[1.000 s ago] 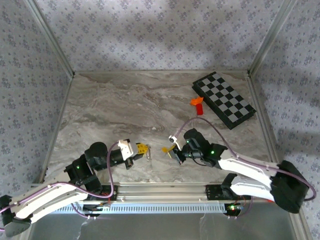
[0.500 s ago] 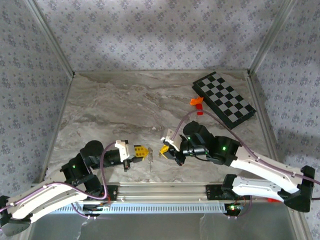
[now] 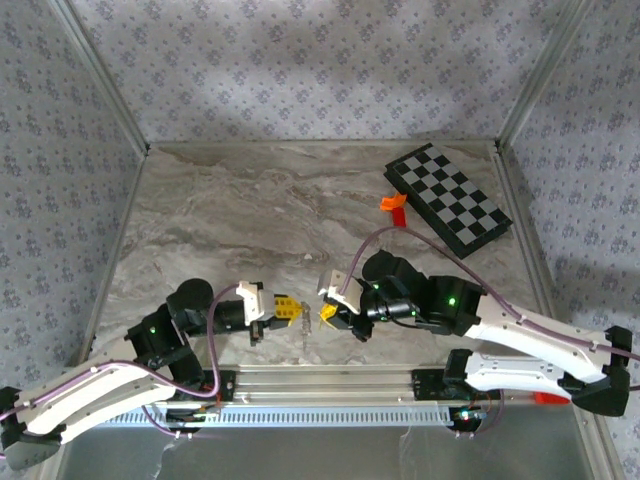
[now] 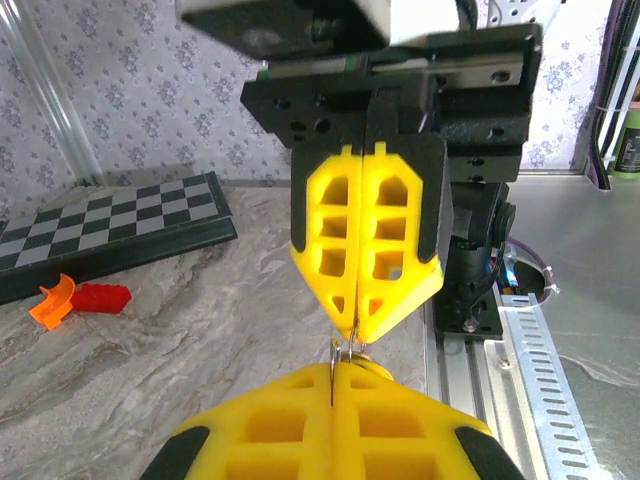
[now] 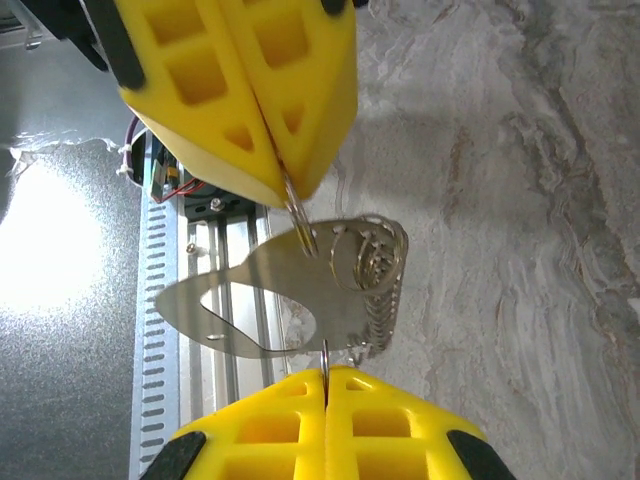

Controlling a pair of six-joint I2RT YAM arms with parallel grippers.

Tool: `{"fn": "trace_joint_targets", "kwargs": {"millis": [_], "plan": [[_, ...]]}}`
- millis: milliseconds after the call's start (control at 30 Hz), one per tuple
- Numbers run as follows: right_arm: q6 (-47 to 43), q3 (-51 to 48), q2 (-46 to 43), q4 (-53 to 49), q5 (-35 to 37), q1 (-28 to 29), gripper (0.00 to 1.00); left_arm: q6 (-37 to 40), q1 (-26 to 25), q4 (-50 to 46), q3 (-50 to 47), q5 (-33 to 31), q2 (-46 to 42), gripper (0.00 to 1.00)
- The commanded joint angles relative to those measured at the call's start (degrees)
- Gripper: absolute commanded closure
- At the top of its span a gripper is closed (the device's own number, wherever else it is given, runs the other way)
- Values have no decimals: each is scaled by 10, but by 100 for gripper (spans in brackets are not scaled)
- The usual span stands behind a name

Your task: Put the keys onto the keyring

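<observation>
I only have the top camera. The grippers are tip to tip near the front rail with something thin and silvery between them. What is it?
Observer: From the right wrist view it's the keyring, a set of wire coils, with a flat silvery plate with a cut-out beside them.
Operator: Is it gripped at both ends?
Observer: No. The left gripper is shut on a thin wire loop at the plate's top edge, and the right gripper is shut on a separate loop below it.
</observation>
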Motion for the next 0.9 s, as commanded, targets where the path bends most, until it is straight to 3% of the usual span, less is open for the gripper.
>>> {"fn": "trace_joint_targets", "kwargs": {"millis": [0,867], "plan": [[-13,24,-3,5,31,10,100,-5,-3,26,22,15,2,100],[-19,43,14,17,32,19,100,4,-3,29,25,9,12,100]]}}
